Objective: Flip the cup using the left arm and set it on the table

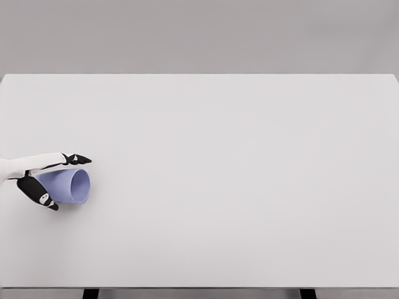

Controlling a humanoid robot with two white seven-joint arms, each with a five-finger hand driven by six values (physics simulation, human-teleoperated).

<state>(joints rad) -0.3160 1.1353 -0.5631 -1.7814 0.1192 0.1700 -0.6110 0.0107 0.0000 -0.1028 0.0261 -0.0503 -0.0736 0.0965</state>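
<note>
ok so from my head view i count one cup [70, 185], one table [237, 187] and one hand in view, the left hand [47, 177], coming in from the left edge. can't see the other arm at all.

the cup is a pale lavender one, lying on its side near the left edge of the white table, open mouth facing right. the rest of the tabletop runs off well to the right of it.

the left hand is open around the cup's closed end: the upper fingers [76, 159] stretch along the top of the cup, and a dark digit curls under it at the lower left. so it's not yet gripping the cup, base end in the palm, mouth sticking out to the right about as far as the upper fingertips.
</note>
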